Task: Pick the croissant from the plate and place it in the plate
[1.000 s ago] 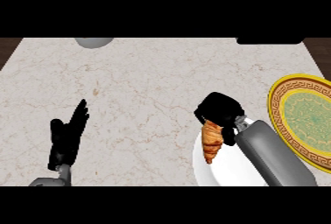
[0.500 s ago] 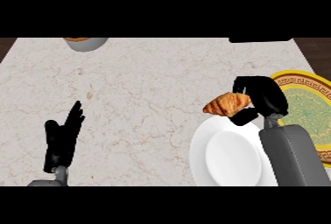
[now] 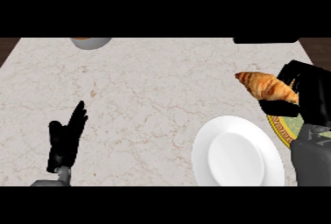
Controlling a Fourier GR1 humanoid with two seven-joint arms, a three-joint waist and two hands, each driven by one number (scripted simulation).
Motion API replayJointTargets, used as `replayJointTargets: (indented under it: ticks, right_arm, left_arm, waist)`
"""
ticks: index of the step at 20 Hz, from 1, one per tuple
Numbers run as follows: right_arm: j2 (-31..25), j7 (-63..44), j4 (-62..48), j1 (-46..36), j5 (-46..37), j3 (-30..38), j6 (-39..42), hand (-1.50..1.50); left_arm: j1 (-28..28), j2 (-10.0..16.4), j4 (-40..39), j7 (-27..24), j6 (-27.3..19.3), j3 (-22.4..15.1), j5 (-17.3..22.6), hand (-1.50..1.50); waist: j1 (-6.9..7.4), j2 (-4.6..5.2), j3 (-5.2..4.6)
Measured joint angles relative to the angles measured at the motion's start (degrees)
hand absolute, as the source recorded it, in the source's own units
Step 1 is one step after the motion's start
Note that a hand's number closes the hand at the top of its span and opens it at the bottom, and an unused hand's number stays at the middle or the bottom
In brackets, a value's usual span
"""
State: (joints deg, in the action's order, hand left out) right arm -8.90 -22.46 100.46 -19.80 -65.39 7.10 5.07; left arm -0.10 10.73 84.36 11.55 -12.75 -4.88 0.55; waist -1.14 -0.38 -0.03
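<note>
Pale marble counter [image 3: 149, 87] fills almost all our view. On it, at the lower right, lies a white plate [image 3: 236, 155] with nothing on it. Our right hand [image 3: 310, 94] is beyond this plate, its fingers curled round one end of the croissant [image 3: 265, 86]. The croissant seems lifted off the counter, with its free tip pointing left, apart from the white plate. Our left hand [image 3: 65, 140] rests open at the lower left, fingers up. Under the right hand we see only a slice of a patterned plate [image 3: 286, 131], just beside the white one. We judge the croissant light, flaky and easy to crush, so its thick middle is the best place to hold. A grey bowl [image 3: 90, 42] and a dark object [image 3: 265, 40] at the far edge are well apart and block nothing.
</note>
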Motion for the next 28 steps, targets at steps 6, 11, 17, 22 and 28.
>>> replayJointTargets:
  ticks: [6, 11, 17, 22, 28]
  right_arm:
    - [-2.8, -2.3, 3.1, 2.1, 3.2, 7.0, 0.3, 1.5]
    - [-6.9, -0.9, -2.7, 0.7, 6.3, 12.2, -0.6, 1.5]
    - [-11.6, 4.0, -14.1, 0.0, 8.7, 16.2, -3.6, 1.5]
    - [-14.9, 7.9, -25.1, -1.1, 11.2, 18.3, -2.9, 1.5]
    - [-18.7, 12.6, -37.8, -2.9, 15.0, 19.5, 3.0, -1.5]
  left_arm:
    - [-0.9, -0.4, -0.2, 0.3, 0.7, 0.4, -0.7, 0.0]
    - [-1.3, -1.0, 0.1, 1.1, 1.3, 0.6, -1.3, 0.0]
    - [-1.9, -1.3, -0.2, 1.2, 2.0, 1.4, -1.8, 0.0]
    - [-2.1, -1.7, -1.2, 0.2, 2.5, 1.6, -2.2, 0.0]
    - [-2.7, -2.2, -1.9, 0.2, 2.7, 1.7, -2.5, 0.0]
  waist:
    - [0.76, 0.25, 0.01]
    - [1.12, 0.35, 0.02]
    - [1.32, 0.42, 0.04]
    - [1.51, 0.51, 0.06]
    - [1.68, 0.56, 0.06]
